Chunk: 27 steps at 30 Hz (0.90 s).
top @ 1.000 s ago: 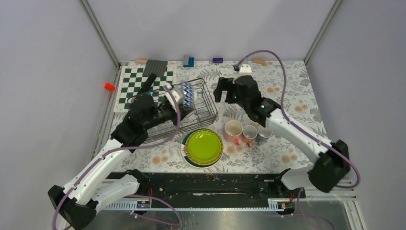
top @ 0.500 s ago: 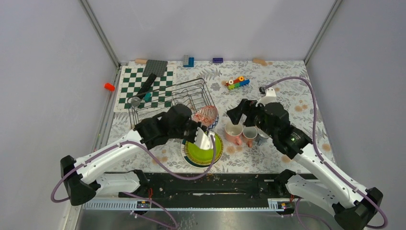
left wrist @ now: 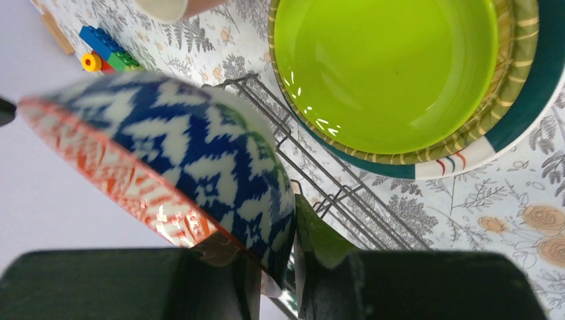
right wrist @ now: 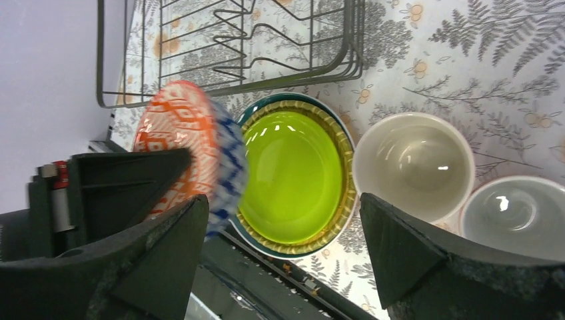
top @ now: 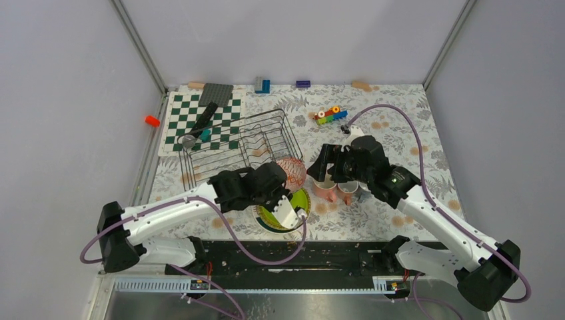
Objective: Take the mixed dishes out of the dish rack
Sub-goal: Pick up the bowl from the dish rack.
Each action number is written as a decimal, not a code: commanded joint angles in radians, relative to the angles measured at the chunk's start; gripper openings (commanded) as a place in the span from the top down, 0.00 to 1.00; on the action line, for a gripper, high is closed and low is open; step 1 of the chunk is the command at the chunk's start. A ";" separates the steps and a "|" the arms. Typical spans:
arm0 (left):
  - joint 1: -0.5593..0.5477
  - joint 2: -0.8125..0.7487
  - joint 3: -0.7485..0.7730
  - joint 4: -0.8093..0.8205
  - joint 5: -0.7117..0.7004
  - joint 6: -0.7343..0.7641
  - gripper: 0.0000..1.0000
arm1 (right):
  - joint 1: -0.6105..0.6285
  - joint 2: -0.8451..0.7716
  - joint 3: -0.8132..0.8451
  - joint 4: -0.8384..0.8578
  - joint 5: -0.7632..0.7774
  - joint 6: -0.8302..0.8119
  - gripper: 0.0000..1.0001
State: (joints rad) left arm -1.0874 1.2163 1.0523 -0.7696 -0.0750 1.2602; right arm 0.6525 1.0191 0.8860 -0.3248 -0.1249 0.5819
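Observation:
My left gripper (top: 282,183) is shut on the rim of the red-patterned bowl (top: 292,173), orange-red inside and blue-and-white outside (left wrist: 166,153), holding it tilted over the back right edge of the plate stack. The lime-green plate (left wrist: 386,67) lies on the yellow plate (left wrist: 516,47), on the white plate with the dark green rim (left wrist: 533,100). The black wire dish rack (top: 240,143) stands behind the stack and shows no dishes. My right gripper (top: 328,171) is open above the pink cups (top: 326,191), which stand upright right of the plates (right wrist: 413,167).
The green-and-white chequered board (top: 200,120) with a dark tool lies at the far left. Coloured toy bricks (top: 331,115) sit behind the cups, and more bricks (top: 262,85) lie along the back edge. A red piece (top: 152,121) lies off the mat's left side.
My left arm has lowered the bowl over the plate stack. My right arm has drawn back from the far side to above the cups.

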 commanded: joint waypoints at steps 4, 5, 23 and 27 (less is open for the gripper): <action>-0.055 0.039 0.024 0.078 -0.102 0.038 1.00 | 0.009 -0.007 0.049 0.018 -0.045 0.013 0.09; -0.061 0.041 0.024 0.077 -0.105 0.039 1.00 | 0.007 -0.007 0.047 0.020 -0.041 0.011 0.09; -0.090 0.099 0.089 0.065 -0.157 0.039 1.00 | 0.078 0.149 0.062 -0.042 -0.054 0.029 0.67; -0.094 0.092 0.102 0.066 -0.134 0.031 0.99 | 0.084 0.145 0.062 -0.043 -0.020 0.026 0.87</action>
State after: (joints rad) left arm -1.1816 1.3247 1.0855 -0.7662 -0.1921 1.2987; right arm 0.7185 1.1725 0.9131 -0.3569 -0.1562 0.6273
